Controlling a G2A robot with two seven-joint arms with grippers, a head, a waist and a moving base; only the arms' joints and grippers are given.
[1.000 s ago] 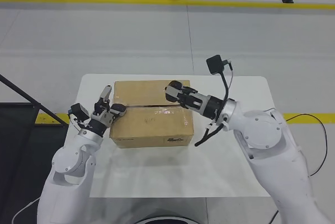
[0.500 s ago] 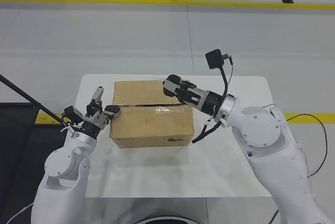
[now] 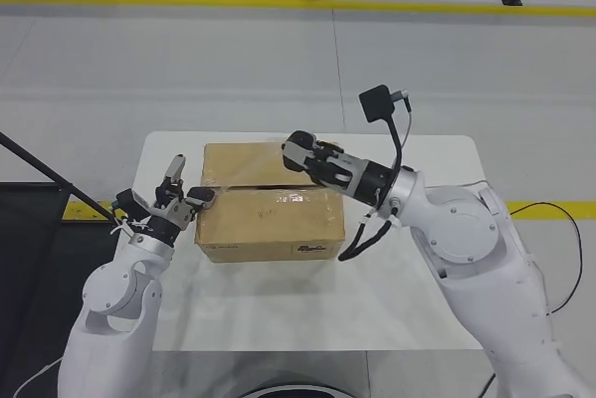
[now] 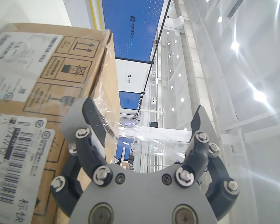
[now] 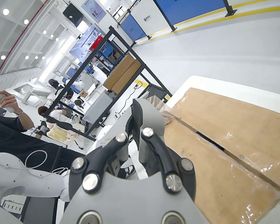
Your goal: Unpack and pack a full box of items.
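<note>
Left gripper (image 3: 190,182) spreads wide, empty, at one end of a cardboard box (image 3: 268,214). Right gripper (image 3: 296,152) is pinched closed above its top seam

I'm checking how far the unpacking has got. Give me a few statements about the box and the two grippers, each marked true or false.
1. The box stands on the white table. True.
2. The box's top flaps are folded wide open. False: they lie closed, with clear tape along the seam.
3. The left gripper is open at one end of the box. True.
4. The right gripper is open, off to the side of the table. False: it is shut, over the top of the box near the seam.
</note>
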